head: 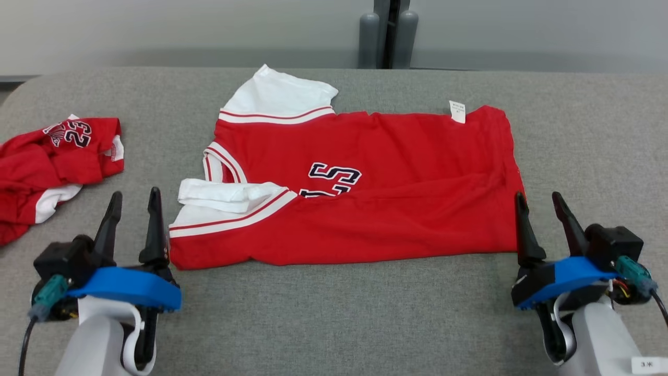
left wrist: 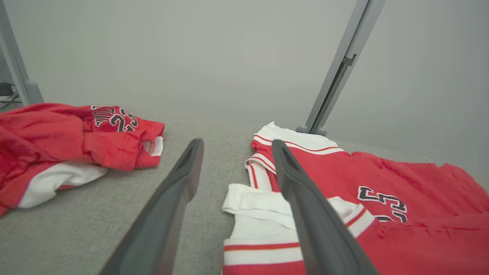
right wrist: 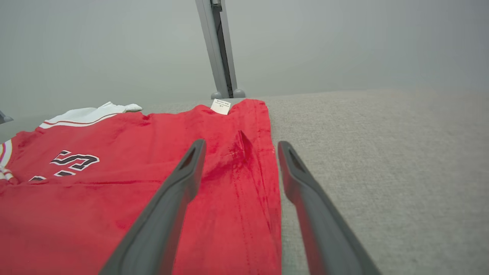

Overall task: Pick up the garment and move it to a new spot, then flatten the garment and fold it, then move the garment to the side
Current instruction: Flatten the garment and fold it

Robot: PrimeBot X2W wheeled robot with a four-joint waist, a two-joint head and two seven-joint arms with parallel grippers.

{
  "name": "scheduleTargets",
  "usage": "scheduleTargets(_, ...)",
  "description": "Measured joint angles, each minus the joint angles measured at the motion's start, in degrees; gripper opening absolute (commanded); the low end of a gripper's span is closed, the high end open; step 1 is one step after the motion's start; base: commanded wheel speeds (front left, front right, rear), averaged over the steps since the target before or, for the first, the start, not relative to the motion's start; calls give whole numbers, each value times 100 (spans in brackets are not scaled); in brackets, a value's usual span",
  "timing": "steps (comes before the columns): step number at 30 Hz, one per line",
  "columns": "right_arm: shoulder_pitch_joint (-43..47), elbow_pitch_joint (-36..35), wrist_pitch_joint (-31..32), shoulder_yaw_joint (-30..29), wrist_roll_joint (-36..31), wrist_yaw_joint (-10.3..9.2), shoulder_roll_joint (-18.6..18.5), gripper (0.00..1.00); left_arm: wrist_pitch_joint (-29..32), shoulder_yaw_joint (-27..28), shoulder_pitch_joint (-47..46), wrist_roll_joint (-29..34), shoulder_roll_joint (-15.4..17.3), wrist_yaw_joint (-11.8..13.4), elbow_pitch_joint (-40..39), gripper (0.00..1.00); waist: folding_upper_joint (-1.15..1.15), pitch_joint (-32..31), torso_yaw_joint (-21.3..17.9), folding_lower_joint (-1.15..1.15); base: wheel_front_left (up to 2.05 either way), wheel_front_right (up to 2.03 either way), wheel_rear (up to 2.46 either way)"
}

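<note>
Garment [head: 396,183] lies sideways in the middle of the grey table [head: 334,313]: a red shirt with white sleeves, collar end towards the robot's left, hem towards its right, a white tag [head: 457,111] at the far hem corner. Its near long edge looks doubled over, since the lettering [head: 334,177] on the chest is cut off along that line, so I judge the folding step is under way with one lengthwise fold made. The left gripper [head: 133,219] stands just beside the near sleeve corner, fingers spread wide and holding nothing. The right gripper [head: 543,224] stands at the near hem corner, also spread wide and empty, with the hem edge between its fingers in the right wrist view. A second shirt [head: 47,162] sits crumpled at the far left, well apart. Next move probably calls for each gripper to pinch its end and bring the two ends together, keeping the layers aligned
</note>
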Motion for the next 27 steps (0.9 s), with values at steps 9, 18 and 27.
scheduleTargets(9,1220,-683,0,2,-319,0,-4,100,0,333,1227,592,-366,0,-156,100,0,-612,17,-2,0,0,0)
scheduleTargets(18,2073,-534,0,3,-62,0,-2,100,0,393,2233,783,-723,0,-145,100,0,-1241,-41,-2,0,0,0)
scheduleTargets(27,2246,-485,0,82,68,0,-2,100,0,498,2366,828,-820,0,-99,100,0,-1318,-136,-2,0,0,0)
